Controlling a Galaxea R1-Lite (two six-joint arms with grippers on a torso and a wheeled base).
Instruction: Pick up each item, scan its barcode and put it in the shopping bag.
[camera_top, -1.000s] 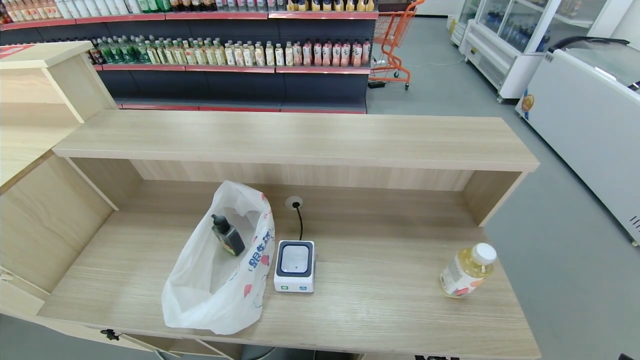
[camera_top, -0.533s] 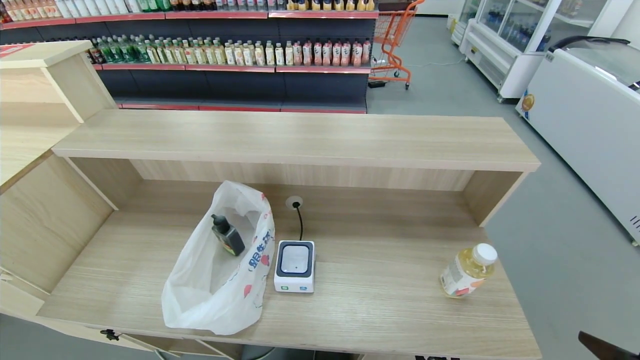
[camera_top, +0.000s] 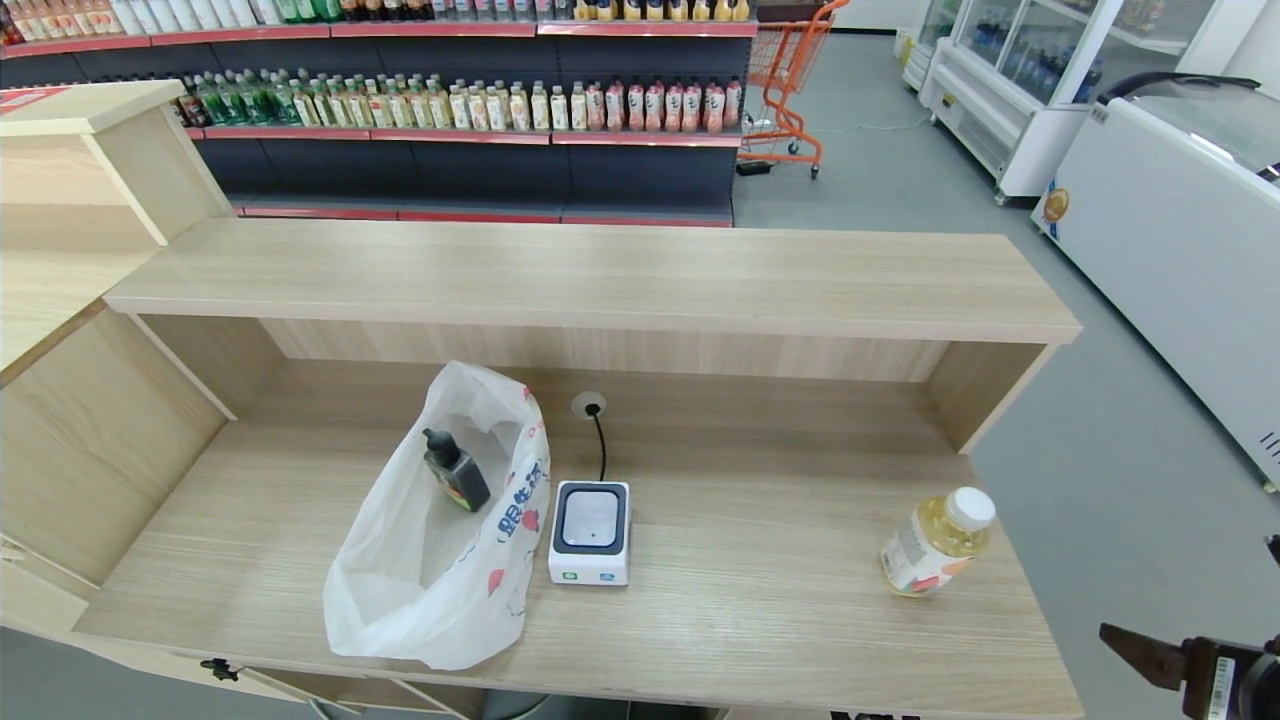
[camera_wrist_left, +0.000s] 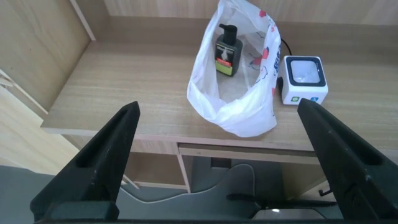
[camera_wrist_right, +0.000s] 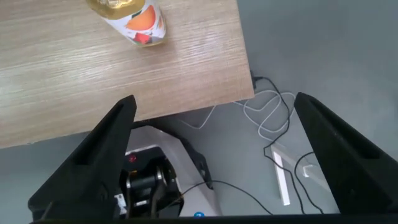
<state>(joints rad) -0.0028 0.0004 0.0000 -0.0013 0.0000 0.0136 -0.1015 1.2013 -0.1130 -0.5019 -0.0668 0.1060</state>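
One shopping bag (camera_top: 440, 560) stands open-mouthed on the bench (camera_top: 760, 600) just beside the one scanner (camera_top: 590, 530), presumably for short transfers; it holds one dark pump bottle (camera_top: 456, 470), one yellow drink bottle (camera_top: 935, 545) awaits scanning near the right end, and the left gripper (camera_wrist_left: 217, 109) and right gripper (camera_wrist_right: 214, 102) are spread, empty.

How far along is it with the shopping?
Seemingly halfway. Done: the dark pump bottle lies in the shopping bag. In hand: nothing; the left gripper and right gripper are open, empty. Left: the yellow drink bottle stands on the counter, to be scanned at the scanner and bagged.
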